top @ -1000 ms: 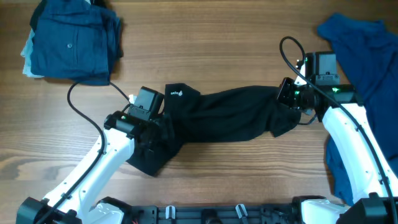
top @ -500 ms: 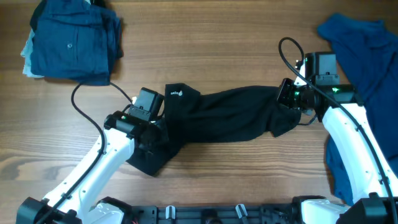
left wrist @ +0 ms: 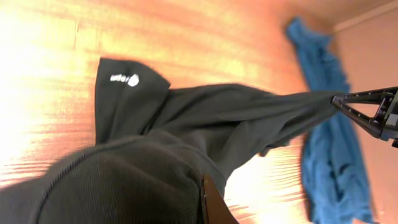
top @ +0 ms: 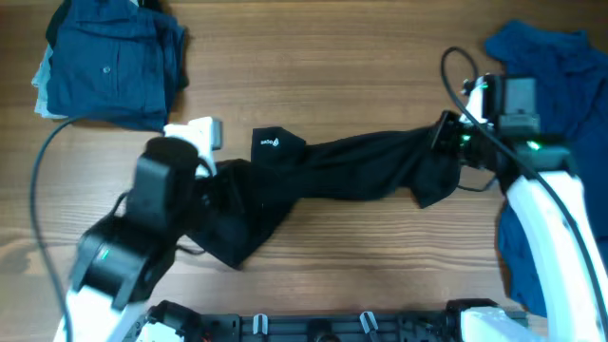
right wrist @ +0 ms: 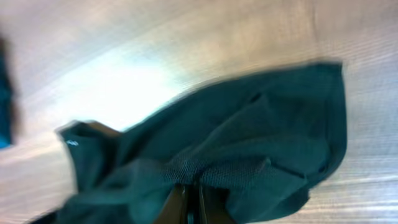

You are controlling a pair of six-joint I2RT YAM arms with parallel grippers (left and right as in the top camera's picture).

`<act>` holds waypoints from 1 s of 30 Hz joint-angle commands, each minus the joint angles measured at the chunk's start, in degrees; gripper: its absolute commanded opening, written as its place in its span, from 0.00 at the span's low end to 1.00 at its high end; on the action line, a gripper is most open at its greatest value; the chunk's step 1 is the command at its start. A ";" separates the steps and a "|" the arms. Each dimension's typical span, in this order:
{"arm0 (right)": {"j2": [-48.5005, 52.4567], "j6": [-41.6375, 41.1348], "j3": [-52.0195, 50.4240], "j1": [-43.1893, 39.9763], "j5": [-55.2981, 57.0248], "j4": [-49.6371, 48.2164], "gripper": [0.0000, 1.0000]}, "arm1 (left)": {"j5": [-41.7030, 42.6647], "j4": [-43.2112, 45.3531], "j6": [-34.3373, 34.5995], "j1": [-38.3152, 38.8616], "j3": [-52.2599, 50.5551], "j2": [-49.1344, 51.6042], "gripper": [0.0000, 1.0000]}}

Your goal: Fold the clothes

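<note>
A black garment point(top: 351, 171) with a small white logo point(top: 271, 142) hangs stretched across the middle of the wooden table point(top: 332, 57). In the left wrist view my left gripper point(left wrist: 202, 199) is shut on the bunched left end, lifted high above the table. At the other end my right gripper point(top: 445, 141) holds the cloth, and in the right wrist view its fingers point(right wrist: 177, 205) pinch a fold of it. The lower left part of the black garment point(top: 228, 242) still rests on the table. In the overhead view the raised left arm point(top: 142, 218) covers its own jaws.
A folded stack of blue clothes point(top: 109, 62) sits at the back left corner. A loose blue garment point(top: 560, 85) lies along the right edge, partly under the right arm. Cables trail from both arms.
My left gripper has shut on the garment's left end and risen toward the camera. The right gripper moved slightly up. The cloth between them is pulled straighter.
</note>
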State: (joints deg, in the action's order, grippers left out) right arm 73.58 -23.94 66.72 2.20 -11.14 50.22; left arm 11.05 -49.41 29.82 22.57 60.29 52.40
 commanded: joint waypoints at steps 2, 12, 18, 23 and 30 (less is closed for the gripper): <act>-10.10 -0.11 4.72 -0.20 -0.04 3.28 0.04 | 0.94 -2.19 3.02 0.15 3.34 -8.13 0.04; -18.95 1.31 21.59 -0.17 1.29 17.75 0.04 | 2.21 -12.22 6.93 0.20 19.43 -9.97 0.04; -12.33 1.66 28.55 -0.20 1.33 14.34 0.04 | -7.65 -5.11 7.91 0.20 24.00 -2.86 0.04; 2.16 1.92 28.55 -0.20 0.50 2.51 0.04 | -9.22 10.29 1.81 0.15 24.00 12.24 0.04; 16.11 3.39 36.02 -0.74 -3.74 -14.10 0.04 | -9.40 30.42 -2.89 -3.96 32.28 35.43 0.04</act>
State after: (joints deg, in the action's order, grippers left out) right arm 88.53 -22.17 95.64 2.17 -12.67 37.23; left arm 2.81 -20.82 29.54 21.37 85.21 84.42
